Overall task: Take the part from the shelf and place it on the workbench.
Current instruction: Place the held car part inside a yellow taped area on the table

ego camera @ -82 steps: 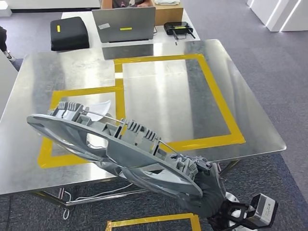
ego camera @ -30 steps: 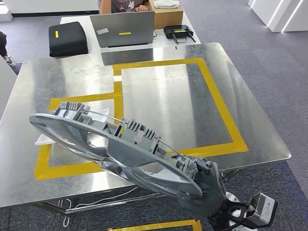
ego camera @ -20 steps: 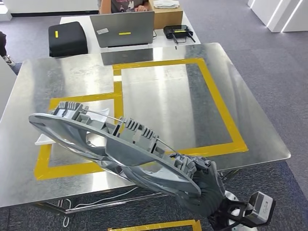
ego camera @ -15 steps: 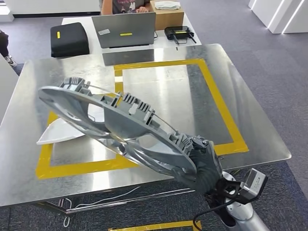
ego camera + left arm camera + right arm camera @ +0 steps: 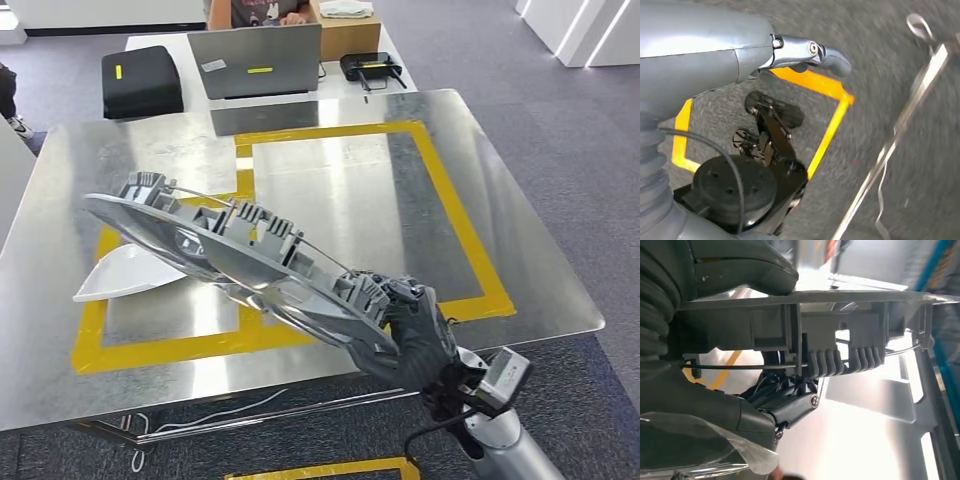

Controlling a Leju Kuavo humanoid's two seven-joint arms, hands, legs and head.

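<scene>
The part (image 5: 241, 250) is a round grey plastic wheel cover with ribs, clips and a thin wire along its top. My right hand (image 5: 411, 335) grips its near end just beyond the front edge of the steel workbench (image 5: 340, 210). The part slants up and to the left, its far end hanging over the left yellow-taped box (image 5: 162, 350) without touching the surface. In the right wrist view the part (image 5: 821, 335) sits between my thumb (image 5: 738, 262) and the darker fingers (image 5: 753, 425). My left hand (image 5: 753, 50) hangs over the carpet with nothing in it, one finger (image 5: 821, 52) stretched out.
A white sheet (image 5: 128, 272) lies on the workbench under the part's far end. A larger yellow-taped square (image 5: 453, 210) marks the right half. Behind the bench stand a laptop (image 5: 256, 60), a black bag (image 5: 142, 72), a cardboard box (image 5: 347, 30) and a seated person (image 5: 256, 10).
My right arm has lifted and pushed the part forward over the workbench; its far end now rides higher and the white sheet beneath it shows more.
</scene>
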